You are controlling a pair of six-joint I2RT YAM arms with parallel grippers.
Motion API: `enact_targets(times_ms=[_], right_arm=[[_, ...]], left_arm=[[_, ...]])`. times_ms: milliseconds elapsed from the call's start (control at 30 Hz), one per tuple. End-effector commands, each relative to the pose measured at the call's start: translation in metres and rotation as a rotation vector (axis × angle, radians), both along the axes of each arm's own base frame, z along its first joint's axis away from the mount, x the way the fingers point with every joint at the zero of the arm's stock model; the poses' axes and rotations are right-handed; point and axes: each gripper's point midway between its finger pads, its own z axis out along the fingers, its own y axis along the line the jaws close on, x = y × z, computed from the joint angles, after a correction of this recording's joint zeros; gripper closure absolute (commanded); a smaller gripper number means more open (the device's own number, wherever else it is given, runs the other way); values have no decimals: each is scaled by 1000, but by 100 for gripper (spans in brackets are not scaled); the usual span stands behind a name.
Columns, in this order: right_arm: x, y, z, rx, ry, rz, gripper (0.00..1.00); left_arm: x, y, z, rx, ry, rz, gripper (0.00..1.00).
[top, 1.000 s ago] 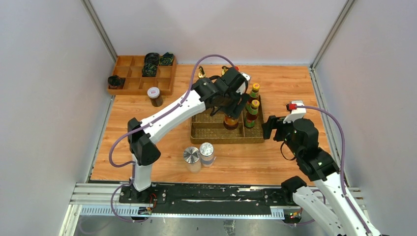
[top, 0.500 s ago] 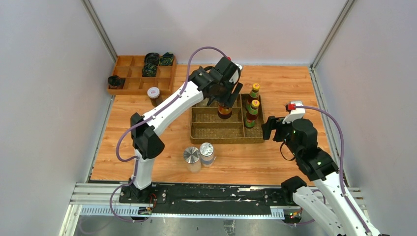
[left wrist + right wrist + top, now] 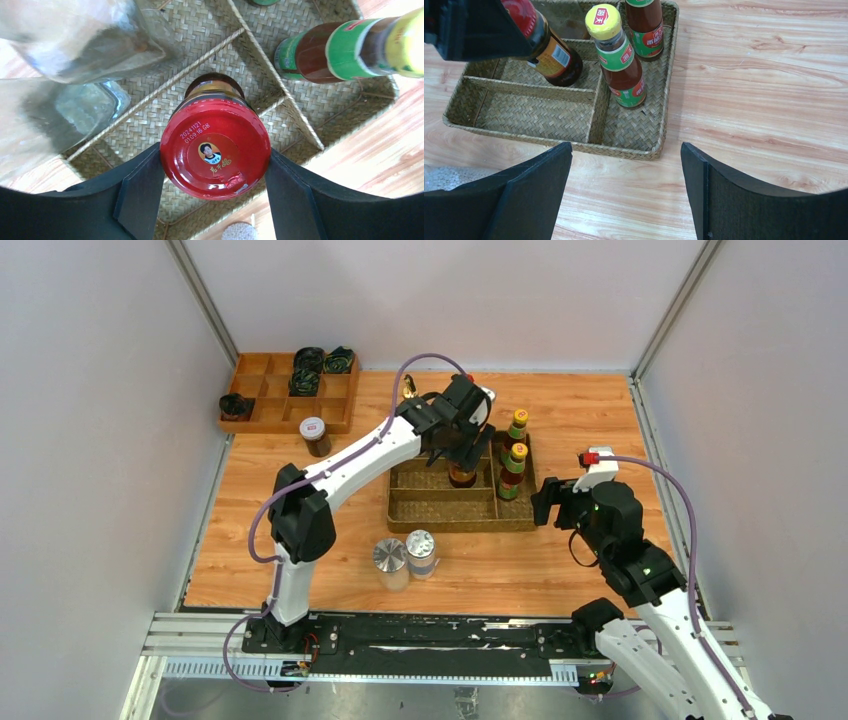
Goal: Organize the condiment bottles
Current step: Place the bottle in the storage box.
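1. Your left pincer (image 3: 215,162) is clamped on the red-lidded jar (image 3: 216,145), which hangs, seemingly tilted, in the tray's (image 3: 200,50) middle compartment, beside the sauce bottles (image 3: 621,60).
2. Level the jar, then lower it straight, clear of the divider (image 3: 260,50).
3. Whether the base touches the weave can't be told; release only once it stands.
4. Your right pincer (image 3: 624,150) is apart and empty above the tabletop (image 3: 749,100); hold it off the tray.
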Motion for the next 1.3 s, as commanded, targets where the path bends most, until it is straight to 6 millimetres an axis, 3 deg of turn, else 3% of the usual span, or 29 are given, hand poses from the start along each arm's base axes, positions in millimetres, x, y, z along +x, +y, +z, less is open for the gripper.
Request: enact_targets(times_ms=[0, 967, 1267], right_arm=[[-2, 3, -7, 1, 18, 7, 15], [0, 7, -13, 1, 33, 23, 15], [-1, 7, -14, 3, 34, 24, 15]], left_arm=[[13, -13, 50, -140, -161, -10, 47], [33, -21, -23, -61, -109, -15, 47], [32, -20, -42, -46, -82, 0, 38]])
